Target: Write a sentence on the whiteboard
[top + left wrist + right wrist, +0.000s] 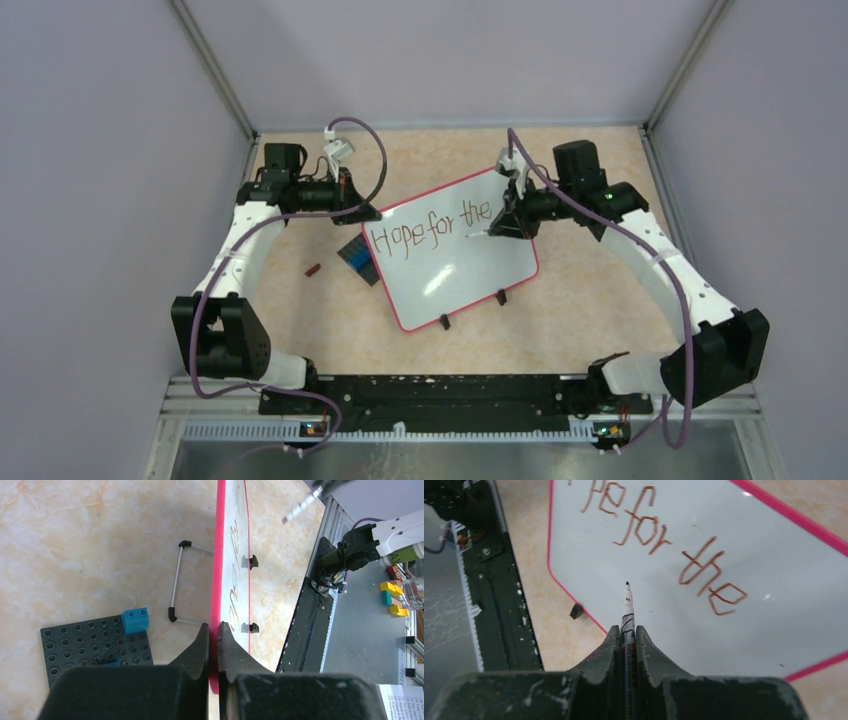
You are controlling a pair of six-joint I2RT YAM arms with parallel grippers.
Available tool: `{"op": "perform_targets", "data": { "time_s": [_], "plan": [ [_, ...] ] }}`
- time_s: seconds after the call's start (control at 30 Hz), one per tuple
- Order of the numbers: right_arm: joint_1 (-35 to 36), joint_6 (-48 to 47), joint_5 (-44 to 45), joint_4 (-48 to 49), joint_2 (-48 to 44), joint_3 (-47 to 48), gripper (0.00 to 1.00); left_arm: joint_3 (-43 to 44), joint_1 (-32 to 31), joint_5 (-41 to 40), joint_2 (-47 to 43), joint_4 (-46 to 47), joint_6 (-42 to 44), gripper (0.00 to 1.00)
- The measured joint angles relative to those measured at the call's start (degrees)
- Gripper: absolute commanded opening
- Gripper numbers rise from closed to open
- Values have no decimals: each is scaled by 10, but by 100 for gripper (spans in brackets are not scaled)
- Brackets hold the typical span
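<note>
**Board pinned by left, marker in right, tip past "the"**

Whiteboard [470,275] sits mid-table, skewed, with its right end farther from the bases. The writing [428,229] runs along the far edge and reads "Hope for the".

Left arm: runs up the left side, elbow bent, wrist turned inward. Left gripper [214,630] is nearly closed, pinching the board's red rim at the far-left corner.

Right arm: mirrors it on the right side, wrist turned inward over the board's far-right part. Right gripper [626,630] is clamped on a marker [627,605], its tip aimed at bare white below "the".

Can't tell whether the tip touches the surface.

- Left wrist view has the board edge-on, so the letters are unreadable.
- Right wrist view cuts off "Ho".

Studded dark plate with a blue brick [95,645] lies behind the board, partly hidden from the top camera. A small brown bit [313,269] lies on the table [300,330], too small to identify.
</note>
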Motion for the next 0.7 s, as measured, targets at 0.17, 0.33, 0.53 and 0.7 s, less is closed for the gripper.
{"op": "perform_targets", "data": {
  "time_s": [0.17, 0.33, 0.53, 0.7],
  "plan": [
    [70, 14, -14, 16, -28, -50, 0, 0, 0, 0, 0, 0, 0, 0],
    [103, 43, -17, 58, -33, -108, 0, 0, 0, 0, 0, 1, 0, 0],
    [156, 73, 11, 130, -51, -190, 0, 0, 0, 3, 1, 1, 0, 0],
    [202, 87, 50, 183, -78, -217, 0, 0, 0, 5, 4, 3, 0, 0]
  ]
}}
